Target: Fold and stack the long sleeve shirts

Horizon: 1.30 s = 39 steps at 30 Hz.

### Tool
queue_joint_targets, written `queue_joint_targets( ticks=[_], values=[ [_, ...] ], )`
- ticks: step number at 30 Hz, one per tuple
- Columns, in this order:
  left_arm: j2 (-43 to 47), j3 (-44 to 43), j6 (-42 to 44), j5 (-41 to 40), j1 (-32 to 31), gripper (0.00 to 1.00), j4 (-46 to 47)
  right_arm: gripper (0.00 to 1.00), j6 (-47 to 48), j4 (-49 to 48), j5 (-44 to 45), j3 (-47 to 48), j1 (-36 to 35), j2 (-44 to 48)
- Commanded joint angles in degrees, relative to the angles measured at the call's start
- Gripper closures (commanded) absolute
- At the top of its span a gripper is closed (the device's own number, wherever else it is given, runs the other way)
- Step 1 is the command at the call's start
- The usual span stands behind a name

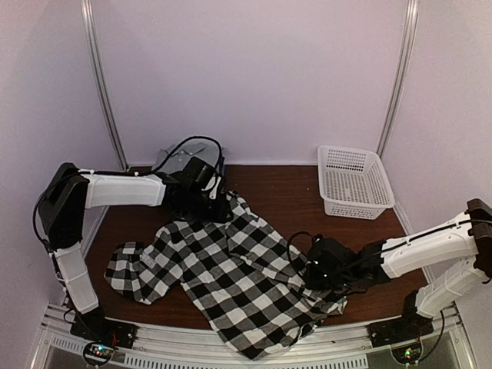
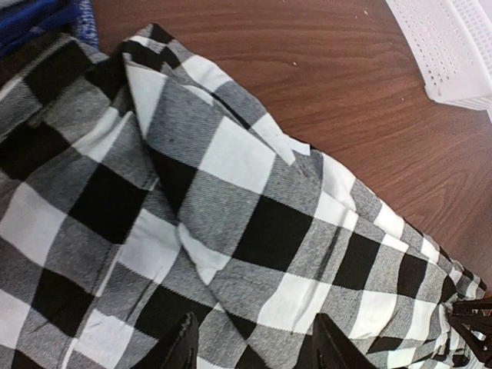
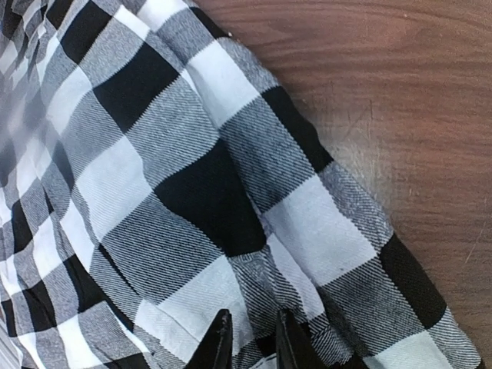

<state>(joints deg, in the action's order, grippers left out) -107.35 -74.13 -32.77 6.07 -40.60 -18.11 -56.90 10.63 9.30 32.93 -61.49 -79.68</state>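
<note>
Both my grippers were at the check shirt.
My left gripper was spread; my right gripper was narrow, and I couldn't tell if it pinched. The overhead and left wrist views showed the basket beyond the shirt.

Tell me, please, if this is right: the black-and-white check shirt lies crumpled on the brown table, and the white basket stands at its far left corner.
Not quite: the white basket stands at the far right corner, as the top external view shows. The black-and-white check shirt does lie crumpled on the brown table.
</note>
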Motion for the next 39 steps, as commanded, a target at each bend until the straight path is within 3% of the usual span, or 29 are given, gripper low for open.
queue_joint_targets(
  ticks=[1, 10, 19, 23, 31, 39],
  values=[
    [6.3, 4.7, -1.4, -2.8, 3.3, 0.48, 0.0, 0.79, -0.3, -3.5, -2.1, -1.6, -0.1, 1.4],
    [4.7, 3.3, -0.5, -2.9, 11.9, 0.49, -0.1, 0.69, 7.8, 1.8, 3.1, 9.0, 0.2, 3.2],
    [-3.6, -1.7, -0.2, -1.5, 12.7, 0.5, 0.7, 0.67, 18.0, -8.7, -2.3, 20.5, 4.2, -12.9],
    [-5.6, -1.4, -0.7, -0.8, 12.6, 0.51, 1.5, 0.68, 18.9, -9.1, -3.4, 24.6, 5.1, -20.8],
    [-8.6, 0.4, -0.6, 0.0, 11.6, 0.52, 3.6, 0.68, 15.8, -8.2, -1.7, 22.1, 6.1, -25.5],
    [-14.2, -3.9, -1.4, 0.5, 8.0, 0.53, 3.5, 0.69, 11.4, -8.3, -0.2, 13.3, 7.4, -21.7]
  ],
)
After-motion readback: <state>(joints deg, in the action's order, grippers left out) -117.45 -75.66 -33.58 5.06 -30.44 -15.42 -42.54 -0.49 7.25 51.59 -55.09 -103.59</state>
